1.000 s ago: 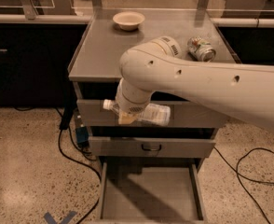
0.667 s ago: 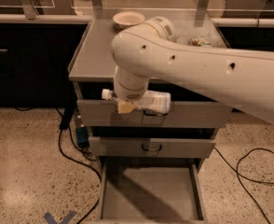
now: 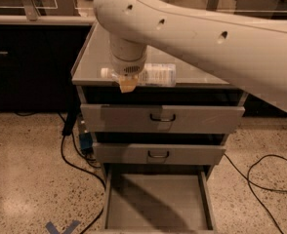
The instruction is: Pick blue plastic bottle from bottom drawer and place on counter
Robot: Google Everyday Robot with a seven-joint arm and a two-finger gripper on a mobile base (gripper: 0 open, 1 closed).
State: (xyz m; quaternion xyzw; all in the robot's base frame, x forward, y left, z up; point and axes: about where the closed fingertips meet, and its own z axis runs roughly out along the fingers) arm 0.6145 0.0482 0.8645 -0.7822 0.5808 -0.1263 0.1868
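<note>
Pincer [image 3: 127, 83] clamps the blue plastic bottle [image 3: 158, 74] near its capped left end, holding it sideways at the front lip of the surface [image 3: 92, 57]. It should likely carry farther inward before letting go, since a lying bottle may roll off. Below, a black cable [image 3: 68, 150] trails left, the bottom drawer [image 3: 155, 204] stands open, a second cable [image 3: 268, 172] loops right.

Workshop-like lab, speckled floor [image 3: 26, 179], loose cables [image 3: 62, 147], drawer cabinet [image 3: 133, 118], gripper [image 3: 127, 84] holding blue plastic bottle [image 3: 158, 74] at counter [image 3: 97, 57] edge
</note>
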